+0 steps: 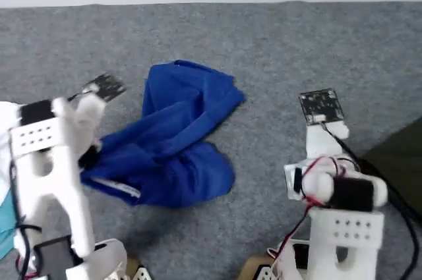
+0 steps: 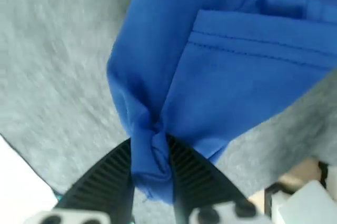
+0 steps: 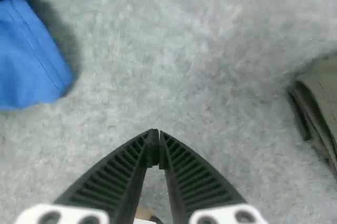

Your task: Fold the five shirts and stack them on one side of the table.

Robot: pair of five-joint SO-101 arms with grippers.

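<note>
While the blue shirt (image 1: 175,138) lies in a crumpled heap on the grey table (image 1: 277,43), one end of it is caught in the left claw (image 2: 150,146). The claw's two black fingers (image 2: 192,174) are squeezed onto a bunched fold of the cloth, with only that fold between them.

From the high view, the shirt is longer one way than the other. Its long line runs on a slant, from the end by the left arm (image 1: 53,155) up toward the far middle of the table. The far end is wide and lumpy. The near end is thinner and has a small white strip on it.

The left wrist view brings the pinch up close, where the high view has the white arm in front of it. It also shows a flat sewn hem on the shirt (image 2: 237,66), just past the fingers.

The right claw (image 3: 154,135) is squeezed tight shut with nothing in it. It hangs over bare grey table, off to the side of the blue shirt (image 3: 26,60) and not touching it. On the claw's other side from the blue shirt lies a dark green shirt (image 3: 318,108). The right wrist view shows its edge in stacked layers. The high view shows it as a dark patch (image 1: 399,158) past the right arm (image 1: 336,191), well apart from the blue shirt.
</note>
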